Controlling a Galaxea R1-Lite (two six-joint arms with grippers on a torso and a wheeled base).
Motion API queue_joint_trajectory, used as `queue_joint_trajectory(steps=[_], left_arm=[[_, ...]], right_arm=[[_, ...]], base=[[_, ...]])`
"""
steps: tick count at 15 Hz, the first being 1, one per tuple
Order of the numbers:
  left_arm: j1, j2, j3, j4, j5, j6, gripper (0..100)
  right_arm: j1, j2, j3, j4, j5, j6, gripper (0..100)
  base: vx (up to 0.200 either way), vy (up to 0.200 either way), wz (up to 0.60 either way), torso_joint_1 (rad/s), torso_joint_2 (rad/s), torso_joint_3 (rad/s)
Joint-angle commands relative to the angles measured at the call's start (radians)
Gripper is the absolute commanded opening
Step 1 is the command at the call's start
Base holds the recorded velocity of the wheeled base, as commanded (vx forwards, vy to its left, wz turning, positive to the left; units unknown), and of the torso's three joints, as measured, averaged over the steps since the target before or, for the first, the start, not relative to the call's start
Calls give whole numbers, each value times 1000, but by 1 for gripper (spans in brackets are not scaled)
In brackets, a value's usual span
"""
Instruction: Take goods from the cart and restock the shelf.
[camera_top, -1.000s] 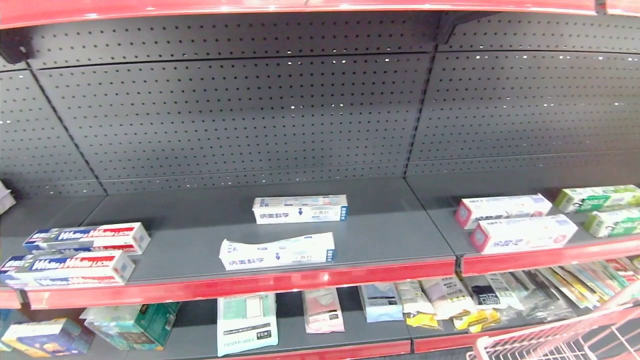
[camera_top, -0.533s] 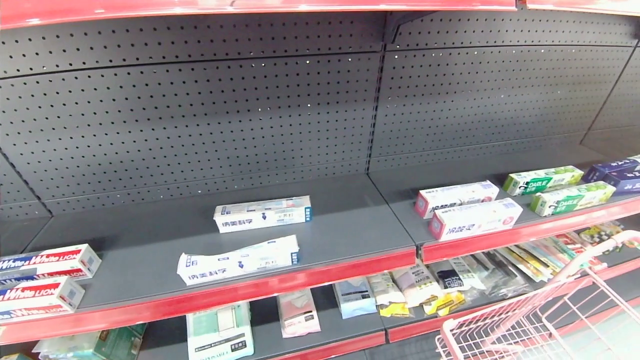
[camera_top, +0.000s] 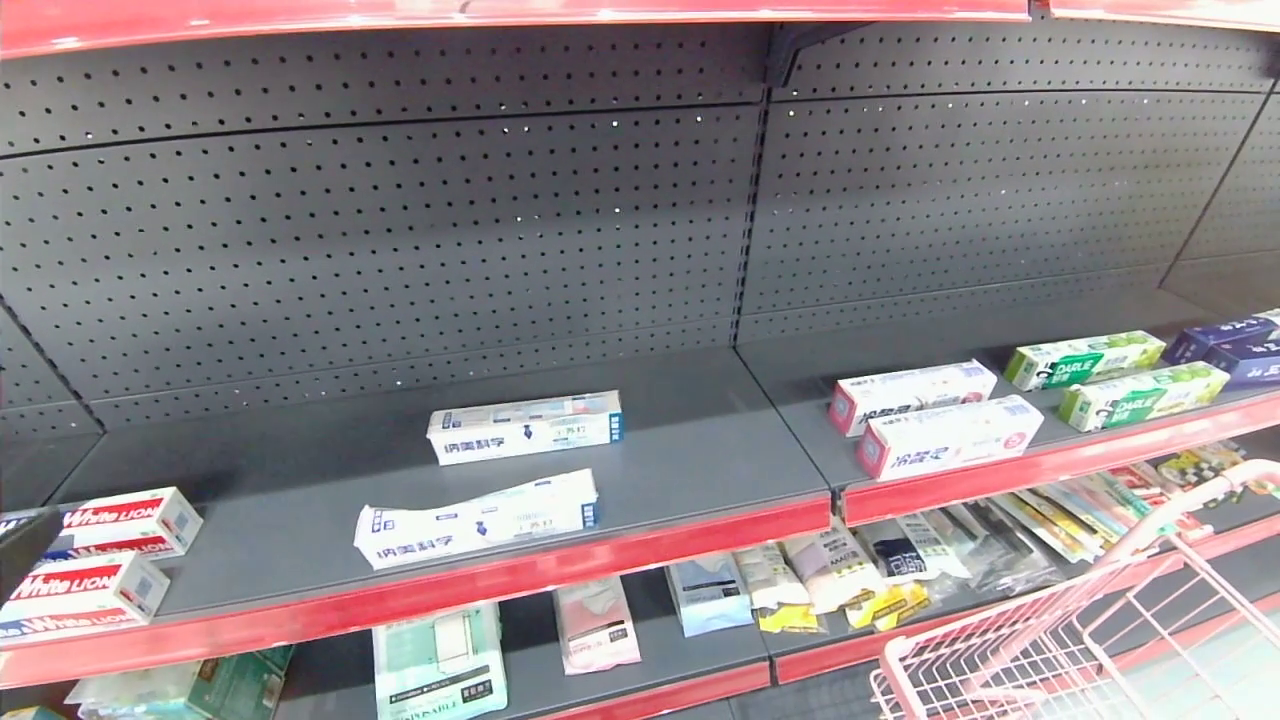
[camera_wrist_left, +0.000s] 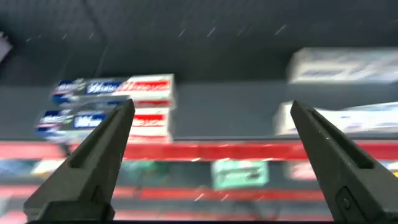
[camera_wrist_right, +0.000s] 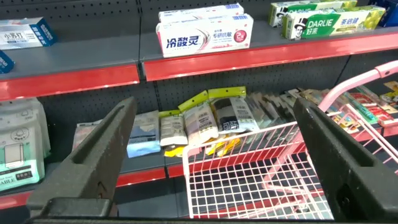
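My right claw (camera_wrist_right: 214, 101) is spread wide. It has nothing between its fingers and touches nothing. It hangs over the pink wire cart (camera_wrist_right: 249, 177), which stands at my right, just in front of the shelving. My left claw (camera_wrist_left: 211, 106) is open just as far and also holds nothing. It faces the red front lip of the shelf (camera_wrist_left: 205, 149).

Beyond the cart, on the lower tier, flat packets (camera_top: 820, 580) lie side by side, with a pale green pouch (camera_top: 440, 660) further to the left.

Above them, on the grey deck of the shelf, the boxes lie lengthwise in pairs, one behind the other:
- Two white-and-red boxes (camera_top: 120, 522) sit at the far left.
- Two white-and-blue boxes (camera_top: 525, 427) are in the middle, and the front one is crumpled.
- Two white-and-pink boxes (camera_top: 948, 437) lie past the upright.
- Two green boxes (camera_top: 1145, 395) come next, near the pink pair.
- Dark blue boxes (camera_top: 1235, 345) are at the right edge.

The first three pairs are well apart, with bare deck between them. Behind everything stands the dark perforated back panel (camera_top: 400, 220), with another red-edged tier overhead.
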Motion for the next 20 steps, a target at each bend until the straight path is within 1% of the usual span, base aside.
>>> queue_joint_trajectory(steps=[1, 2, 3, 5, 7, 9, 10, 13, 14, 15, 17, 19, 20], left_arm=[[72, 328, -100, 30, 33, 62, 100], [72, 377, -86, 30, 18, 64, 100], [63, 403, -79, 30, 16, 64, 100], [23, 466, -69, 26, 24, 64, 100], [-29, 520, -88, 23, 27, 73, 100], [-28, 569, -120, 6, 27, 85, 100], [-28, 570, -122, 7, 27, 85, 100], [-26, 630, -125, -5, 27, 128, 100], [-26, 647, -122, -13, 27, 129, 100], [-26, 668, -112, -39, 30, 125, 100], [-23, 711, -108, -89, 28, 129, 100], [-23, 756, -109, -142, 30, 126, 100], [-25, 760, -108, -155, 28, 131, 100]], right_arm=[[0, 1, 0, 0, 0, 0, 100], [0, 1, 0, 0, 0, 0, 100], [0, 1, 0, 0, 0, 0, 100], [0, 1, 0, 0, 0, 0, 100], [0, 1, 0, 0, 0, 0, 100], [0, 1, 0, 0, 0, 0, 100], [0, 1, 0, 0, 0, 0, 100], [0, 1, 0, 0, 0, 0, 100], [0, 1, 0, 0, 0, 0, 100], [0, 1, 0, 0, 0, 0, 100], [0, 1, 0, 0, 0, 0, 100], [0, 1, 0, 0, 0, 0, 100], [0, 1, 0, 0, 0, 0, 100]], base=[[0, 0, 0, 0, 0, 0], [0, 0, 0, 0, 0, 0], [0, 0, 0, 0, 0, 0], [0, 0, 0, 0, 0, 0], [0, 0, 0, 0, 0, 0], [0, 0, 0, 0, 0, 0], [0, 0, 0, 0, 0, 0], [0, 0, 0, 0, 0, 0], [0, 0, 0, 0, 0, 0], [0, 0, 0, 0, 0, 0], [0, 0, 0, 0, 0, 0], [0, 0, 0, 0, 0, 0], [0, 0, 0, 0, 0, 0]])
